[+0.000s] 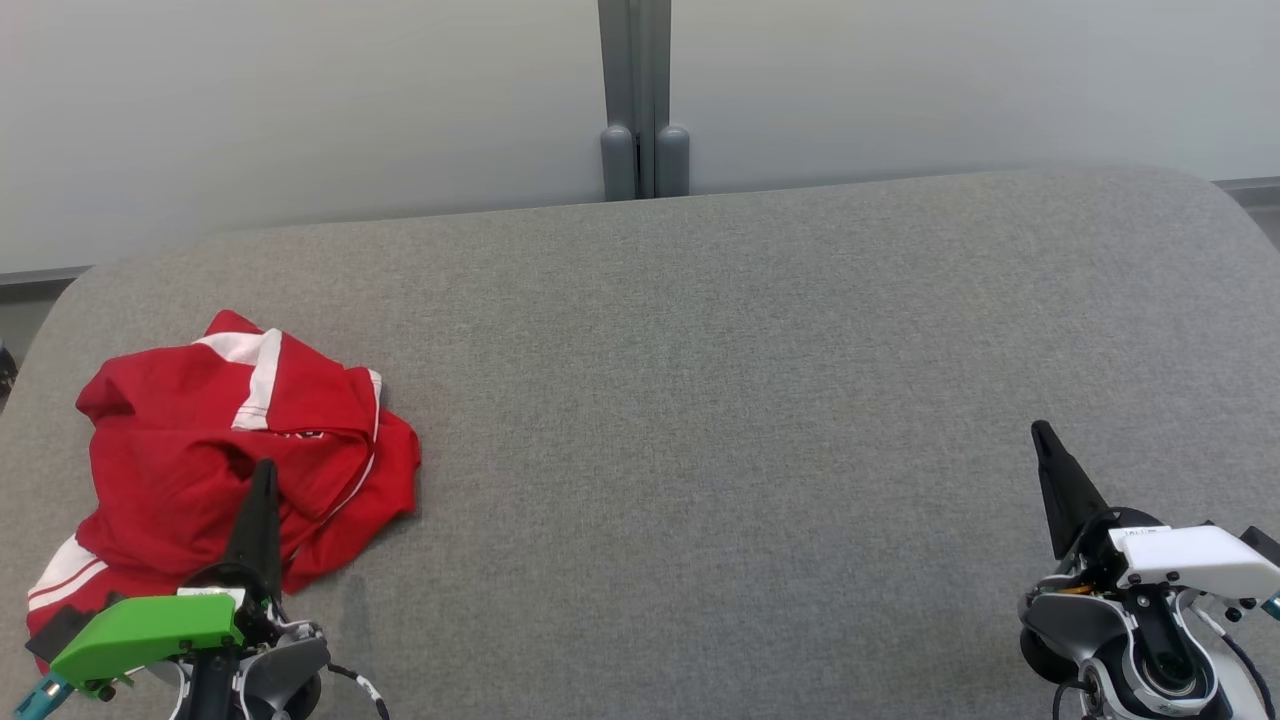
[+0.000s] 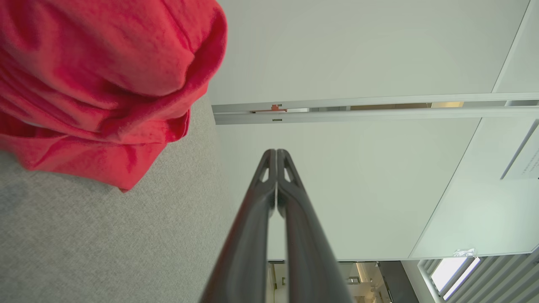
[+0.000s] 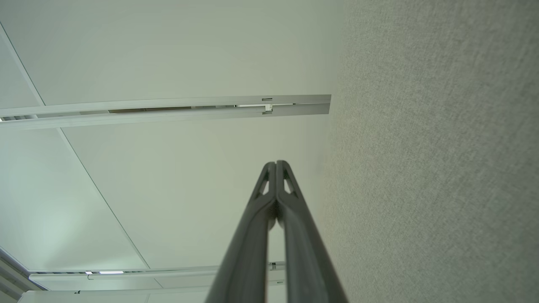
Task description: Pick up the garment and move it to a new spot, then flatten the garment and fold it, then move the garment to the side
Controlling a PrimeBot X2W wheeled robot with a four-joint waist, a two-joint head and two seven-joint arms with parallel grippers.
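The garment (image 1: 220,450) is red with white stripes and lies crumpled at the left of the grey padded table (image 1: 700,400). My left gripper (image 1: 264,470) is at the lower left with its tip over the garment's near part; its fingers are pressed together and hold nothing. In the left wrist view the garment (image 2: 97,80) bunches at the upper left, apart from the shut left gripper (image 2: 276,152). My right gripper (image 1: 1040,432) stands at the lower right over bare table, far from the garment, fingers together. The right wrist view shows the right gripper (image 3: 276,163) shut with nothing in it.
A pale wall (image 1: 300,100) with a grey post (image 1: 645,100) runs behind the table's far edge. The table's rounded corners fall away at far left and far right. Bare grey surface stretches from the garment across the middle to the right.
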